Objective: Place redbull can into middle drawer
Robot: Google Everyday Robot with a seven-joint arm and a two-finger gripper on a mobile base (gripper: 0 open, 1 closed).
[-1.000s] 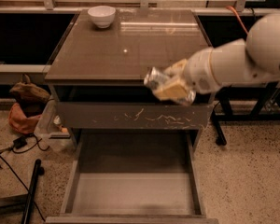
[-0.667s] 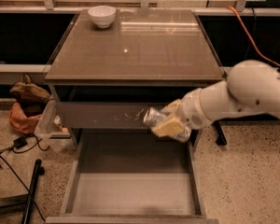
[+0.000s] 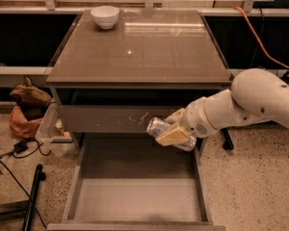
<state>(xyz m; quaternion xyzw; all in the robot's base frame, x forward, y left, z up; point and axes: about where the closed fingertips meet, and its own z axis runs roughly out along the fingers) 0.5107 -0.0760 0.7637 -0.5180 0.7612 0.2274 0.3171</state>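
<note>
Nearest us, we see the middle drawer (image 3: pixel 135 196) standing open. Above its back right part our gripper (image 3: pixel 169 128) hangs on the white arm, its tan fingers (image 3: pixel 171 136) pinching the redbull can (image 3: pixel 158 126). The can lies tilted, just before the scratched drawer front (image 3: pixel 111 119). Farther back, a white bowl (image 3: pixel 105 16) sits on the tabletop (image 3: pixel 139 57).

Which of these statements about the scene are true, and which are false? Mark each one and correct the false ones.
1. The gripper holds the slim shiny silver redbull can. True.
2. The redbull can rests on the floor of the open grey-brown middle drawer. False: it is held in the air above the drawer.
3. The round white bowl stands on the brown tabletop. True.
4. The redbull can is held upright. False: it lies tilted, nearly on its side.
</note>
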